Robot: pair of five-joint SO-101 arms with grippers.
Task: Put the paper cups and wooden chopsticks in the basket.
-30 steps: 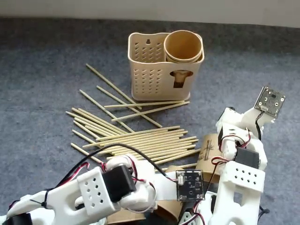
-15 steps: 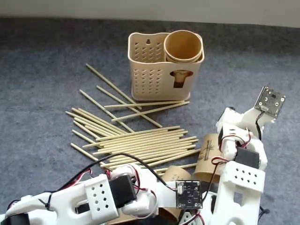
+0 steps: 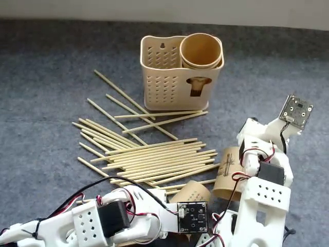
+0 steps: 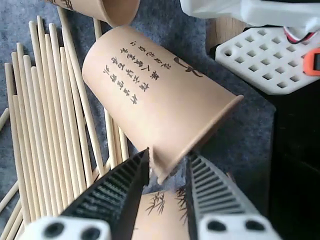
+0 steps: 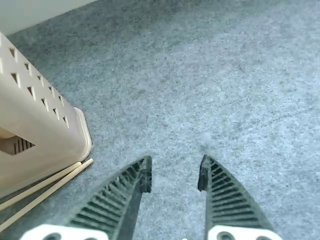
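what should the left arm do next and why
Probably close the left end effector. Its open jaws already straddle the rim of the tan paper cup lying on its side, so the cup is lined up but not yet gripped.

We see cup (image 3: 191,194) half hidden under left arm (image 3: 92,226), second cup (image 3: 227,172) partly behind right arm (image 3: 262,193). Third cup (image 4: 162,215) mostly behind left gripper (image 4: 169,156), cut by edge. Basket (image 5: 35,125), chopsticks (image 5: 40,187) cropped in right wrist view.
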